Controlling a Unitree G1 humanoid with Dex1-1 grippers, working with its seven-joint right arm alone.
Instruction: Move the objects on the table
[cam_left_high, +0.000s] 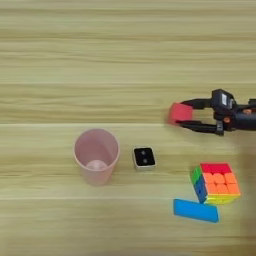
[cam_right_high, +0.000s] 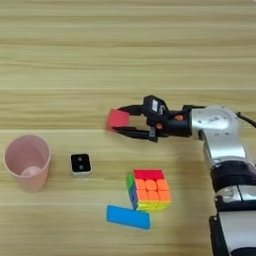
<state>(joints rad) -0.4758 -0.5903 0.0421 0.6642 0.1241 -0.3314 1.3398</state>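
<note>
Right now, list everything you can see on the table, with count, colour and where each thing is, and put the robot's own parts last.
red cube: one, plain red, mid-table, between the tips of the gripper's fingers
puzzle cube: one, multicoloured 3x3, near side, right of centre
blue bar: one, blue, flat, lying just in front of the puzzle cube
pink cup: one, pink, upright, open top, left of the other things
white square piece: one, white with a black face, just right of the cup
table: one, light-tan wood, fills the view
right gripper: one, two black fingers, closed on the red cube from the right
forearm: one, silver, along the right edge
</note>
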